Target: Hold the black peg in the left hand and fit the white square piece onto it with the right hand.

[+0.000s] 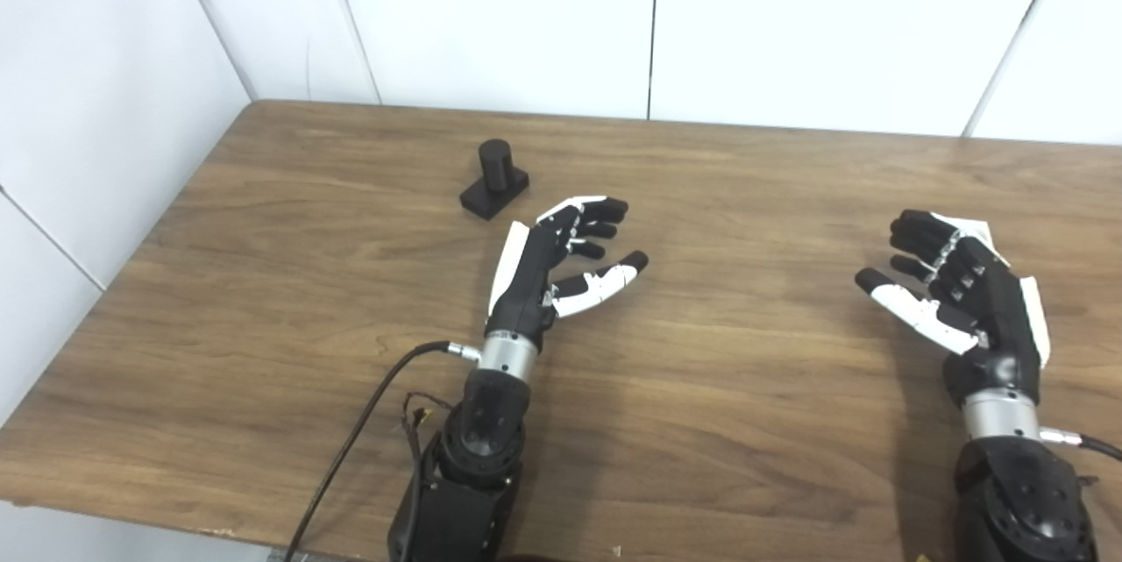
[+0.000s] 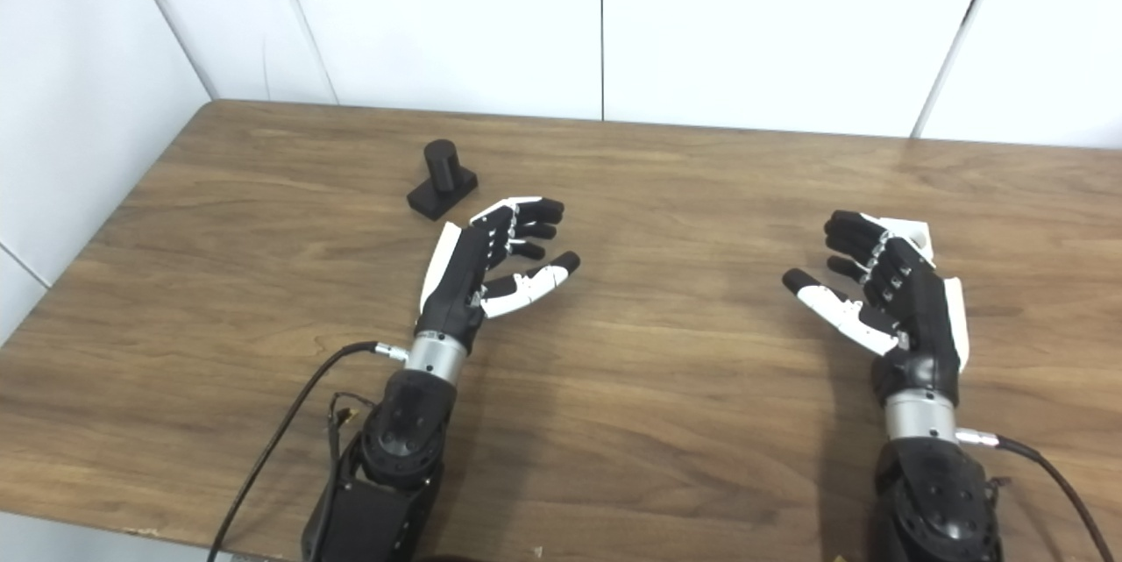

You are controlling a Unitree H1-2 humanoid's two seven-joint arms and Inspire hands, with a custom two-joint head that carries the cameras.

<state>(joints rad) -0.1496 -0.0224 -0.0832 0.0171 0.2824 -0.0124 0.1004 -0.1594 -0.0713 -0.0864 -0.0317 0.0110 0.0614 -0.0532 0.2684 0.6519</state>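
Note:
The black peg (image 1: 493, 179), a short cylinder on a square base, stands upright on the wooden table (image 1: 719, 422) at the back left. My left hand (image 1: 561, 264) is open and empty, just right of and nearer than the peg, apart from it. The white square piece (image 2: 912, 233) lies on the table at the right, mostly hidden behind my right hand (image 2: 885, 290). My right hand is open and empty, fingers spread, just in front of the piece.
White wall panels (image 1: 649, 18) rise behind the table and along its left side. A black cable (image 1: 368, 422) runs from my left wrist over the table's front edge.

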